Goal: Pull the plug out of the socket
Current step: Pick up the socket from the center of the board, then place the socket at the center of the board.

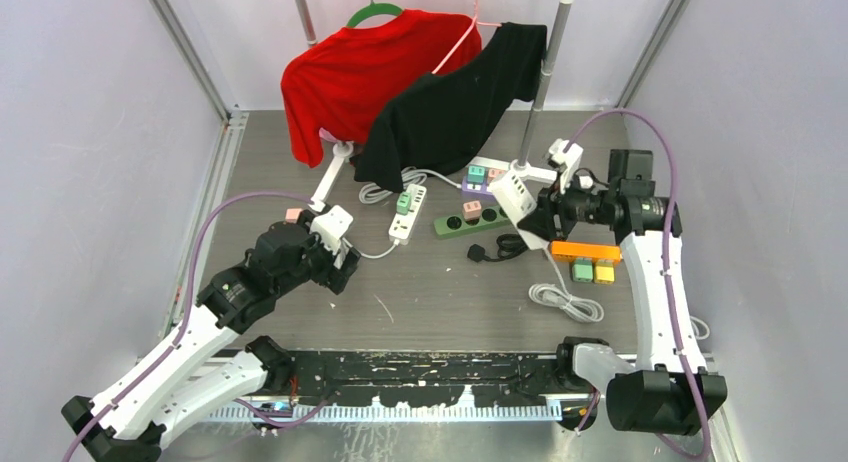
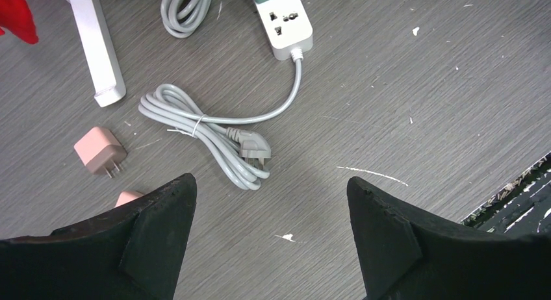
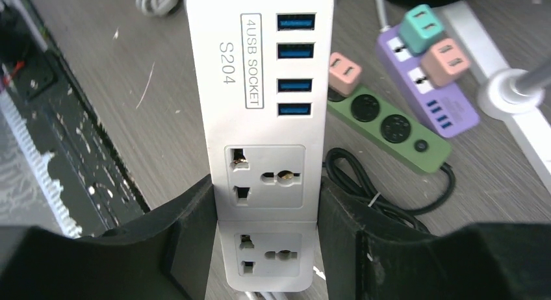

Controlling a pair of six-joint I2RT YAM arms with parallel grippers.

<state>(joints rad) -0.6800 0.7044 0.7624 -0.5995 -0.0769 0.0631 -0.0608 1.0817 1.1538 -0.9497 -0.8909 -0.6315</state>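
A red shirt (image 1: 350, 72) and a black shirt (image 1: 460, 107) hang on a rack (image 1: 538, 112).

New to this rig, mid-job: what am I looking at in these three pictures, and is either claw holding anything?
Two robot arms stand at the near edge of a table. The wide picture looks down from above and behind them. The other two come from cameras on each wrist, so the black shapes at the bottom are that arm's own fingers. The right gripper is shut on a white USB power strip, whose visible sockets are empty. The left gripper is open and empty, facing a coiled grey cable. Also lying there: a green strip and a purple strip with small adapters plugged in.
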